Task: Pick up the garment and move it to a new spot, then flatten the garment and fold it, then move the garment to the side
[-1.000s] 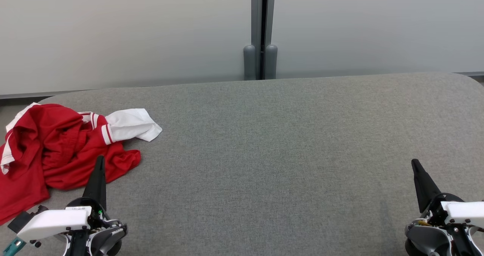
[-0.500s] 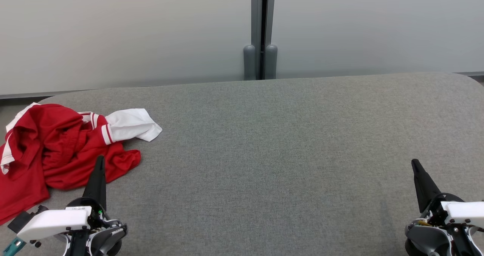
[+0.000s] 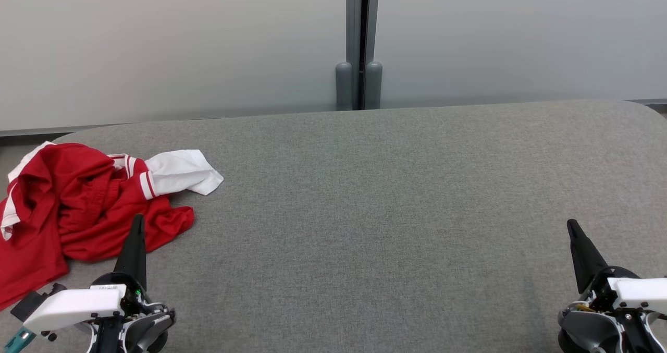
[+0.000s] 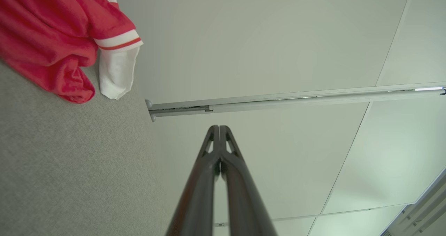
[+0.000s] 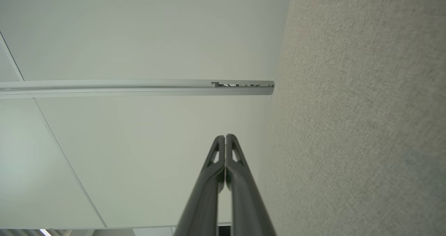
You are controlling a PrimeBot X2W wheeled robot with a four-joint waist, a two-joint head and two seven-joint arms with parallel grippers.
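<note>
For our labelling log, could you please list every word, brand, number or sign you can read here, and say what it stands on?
No legible text anywhere.
Small label on the left tool housing: too small and blurred to read.
Garment: no print showing.

Grey, fabric-covered counter (image 3: pixel 375 202) with rounded far corners, running wide across the head view. A red garment (image 3: pixel 78 212) with white trim lies crumpled on its left end near the far corner. A white part of it points toward the counter's middle.
</note>
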